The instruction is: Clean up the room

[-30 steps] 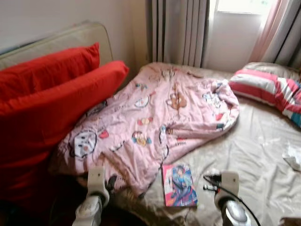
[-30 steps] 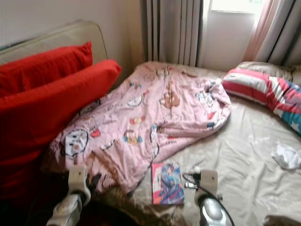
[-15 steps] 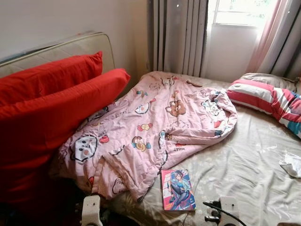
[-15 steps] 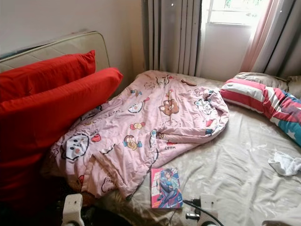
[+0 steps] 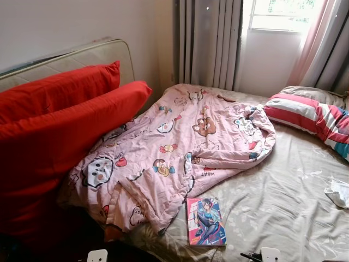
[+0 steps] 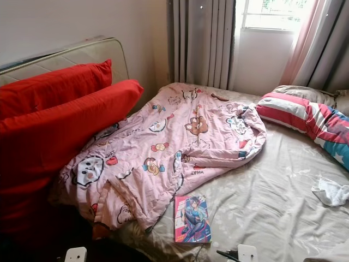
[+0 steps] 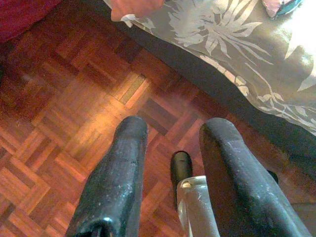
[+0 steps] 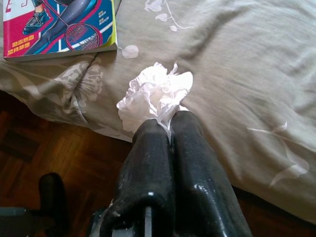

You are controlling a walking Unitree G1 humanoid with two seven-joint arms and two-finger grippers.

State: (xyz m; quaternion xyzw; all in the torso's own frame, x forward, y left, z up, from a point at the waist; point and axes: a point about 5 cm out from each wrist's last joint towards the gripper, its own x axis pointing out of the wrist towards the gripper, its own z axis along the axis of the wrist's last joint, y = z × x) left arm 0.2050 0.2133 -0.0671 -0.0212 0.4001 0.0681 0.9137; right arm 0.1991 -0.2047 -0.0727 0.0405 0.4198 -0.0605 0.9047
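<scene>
Right hand (image 8: 165, 123) closed on a crumpled tissue (image 8: 154, 94), just above the bed (image 5: 283, 202) edge near the magazine (image 5: 206, 220). Left hand (image 7: 170, 143) open over the floor. Still left: another tissue (image 6: 330, 192), magazine, rumpled pink blanket (image 5: 180, 147).

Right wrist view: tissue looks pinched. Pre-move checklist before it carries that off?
1. Right gripper jaws shut on white tissue: ok.
2. Tissue lifted off the bed sheet: cannot tell.
3. Book apart from the tissue: ok.
4. Left gripper jaws open, holding nothing, over the wooden floor: ok.
5. Second white tissue left on the bed's right side: ok.
6. Bin in sight: not ok.
</scene>
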